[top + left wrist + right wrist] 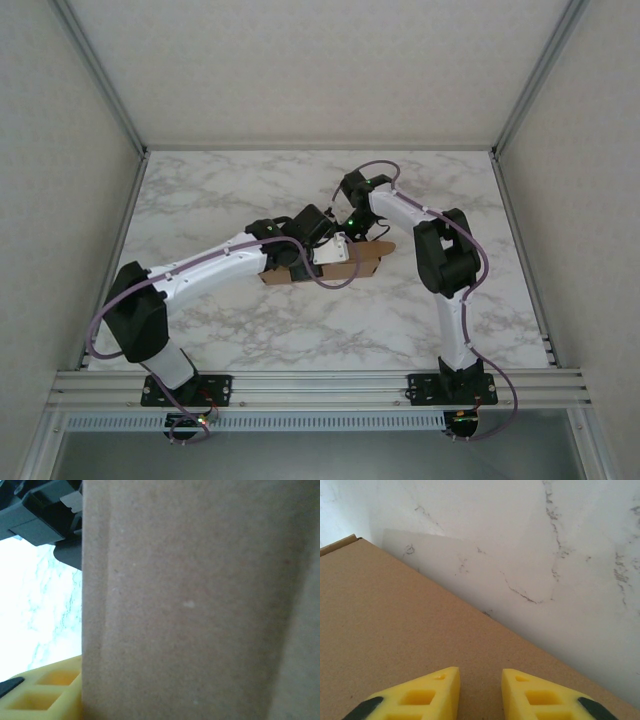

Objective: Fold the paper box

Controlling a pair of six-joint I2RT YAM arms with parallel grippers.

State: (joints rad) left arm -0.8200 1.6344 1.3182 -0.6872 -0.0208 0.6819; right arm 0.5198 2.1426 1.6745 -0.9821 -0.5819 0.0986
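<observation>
One plain brown, unprinted paper box lies mid-frame. Right gripper: fingers narrowly apart over its panel. Left gripper: finger spacing not discernible.

We list one plain brown flat cardboard paper box; two white-and-black jointed robot arms, left arm and right arm; two yellow-fingered grippers, left gripper and right gripper; one white grey-veined marble tabletop

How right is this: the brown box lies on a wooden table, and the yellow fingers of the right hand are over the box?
One thing is wrong: the table is white marbled, not wooden, as the top view shows. The rest holds: the brown box lies on it, and the yellow fingers of the right hand are over the box.
</observation>
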